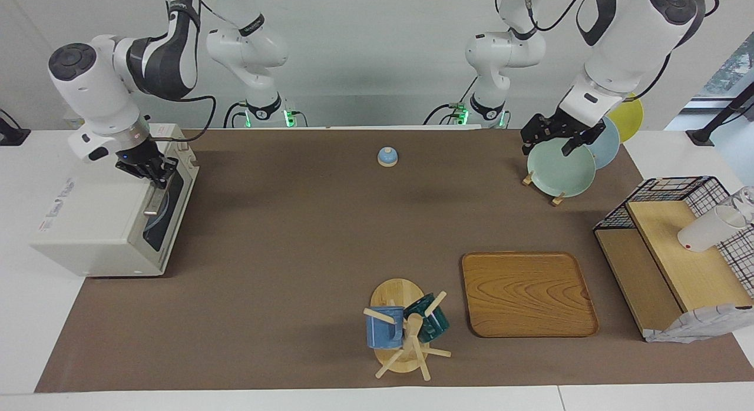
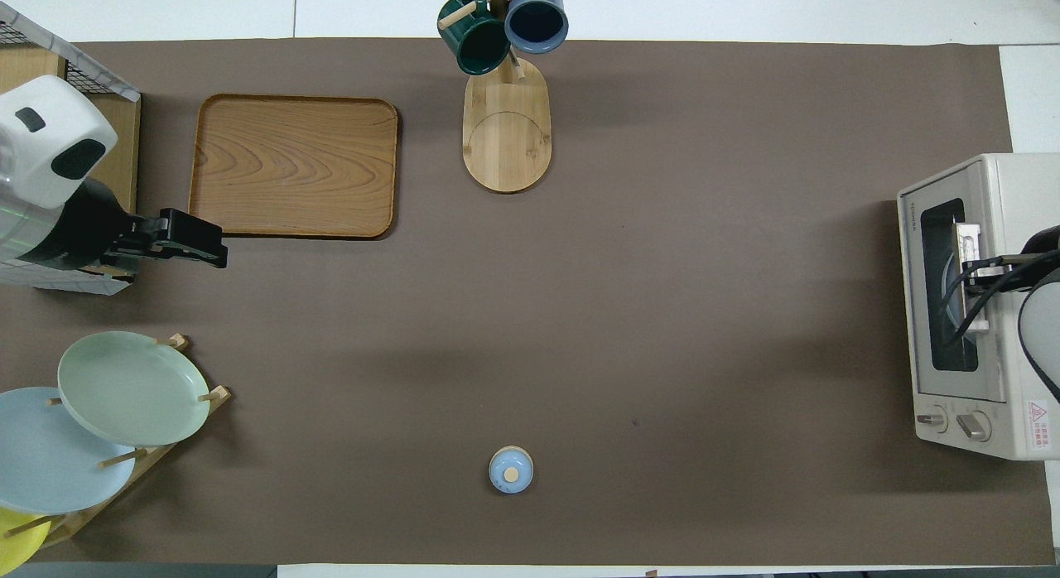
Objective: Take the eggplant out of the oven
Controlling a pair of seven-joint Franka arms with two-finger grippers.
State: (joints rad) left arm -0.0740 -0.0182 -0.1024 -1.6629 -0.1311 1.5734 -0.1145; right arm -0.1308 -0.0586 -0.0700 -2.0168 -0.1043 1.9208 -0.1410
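The cream-white oven point(image 1: 94, 222) stands at the right arm's end of the table, with its dark glass door shut; it also shows in the overhead view point(image 2: 977, 189). The eggplant is hidden; I cannot make it out through the glass. My right gripper point(image 1: 154, 171) is at the upper end of the door's metal bar handle point(image 1: 154, 204), and in the overhead view point(image 2: 970, 268) it is on the handle point(image 2: 969, 313). My left gripper point(image 1: 546, 147) is open and empty in the air near the wooden tray, and waits; it also shows in the overhead view point(image 2: 214, 248).
A plate rack point(image 1: 556, 198) holds a green plate point(image 1: 559, 172), a blue one and a yellow one at the left arm's end. A wooden tray point(image 1: 527, 293), a mug tree point(image 1: 406, 334) with two mugs, a small blue bell point(image 1: 387, 156) and a wire shelf point(image 1: 677, 258) are on the table.
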